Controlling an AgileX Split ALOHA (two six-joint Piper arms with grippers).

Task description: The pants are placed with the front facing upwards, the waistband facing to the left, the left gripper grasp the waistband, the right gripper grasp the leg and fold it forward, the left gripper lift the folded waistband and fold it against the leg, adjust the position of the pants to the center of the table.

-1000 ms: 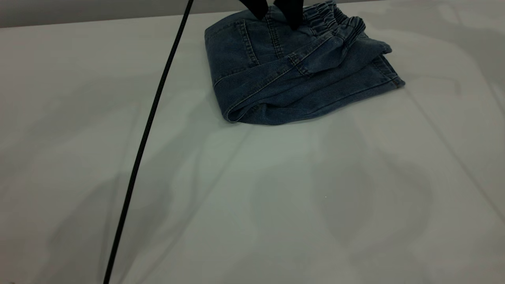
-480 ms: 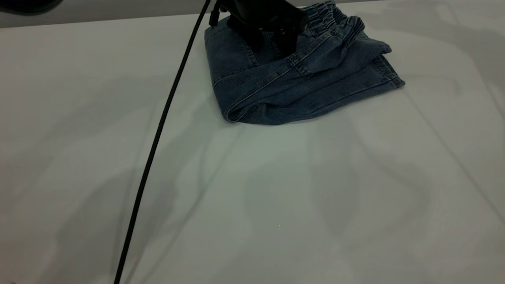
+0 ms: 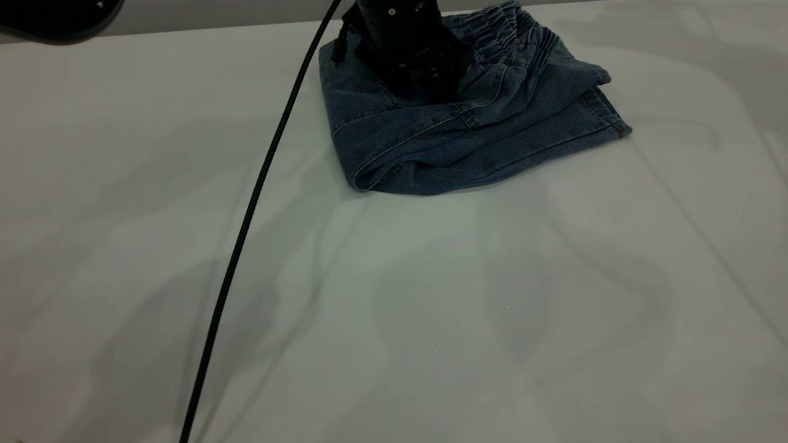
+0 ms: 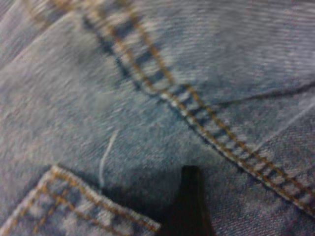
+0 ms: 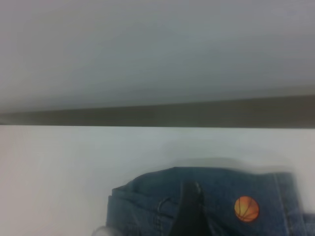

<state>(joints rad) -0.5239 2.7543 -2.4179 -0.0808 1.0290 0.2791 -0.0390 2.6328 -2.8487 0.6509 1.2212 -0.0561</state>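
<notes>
Since a second ago, left tool [image 3: 431, 86] has pressed lower into pants [image 3: 468, 135].

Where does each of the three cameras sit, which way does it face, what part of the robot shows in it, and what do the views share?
Exterior view: outside the rig, looking down across the table at the folded pants; the left gripper presses on them, and a black cable crosses.
Left wrist view: right against the denim; one dark fingertip shows.
Right wrist view: low over the table, facing the pants' edge with an orange basketball patch; one fingertip shows.
All three views show the pants.
</notes>
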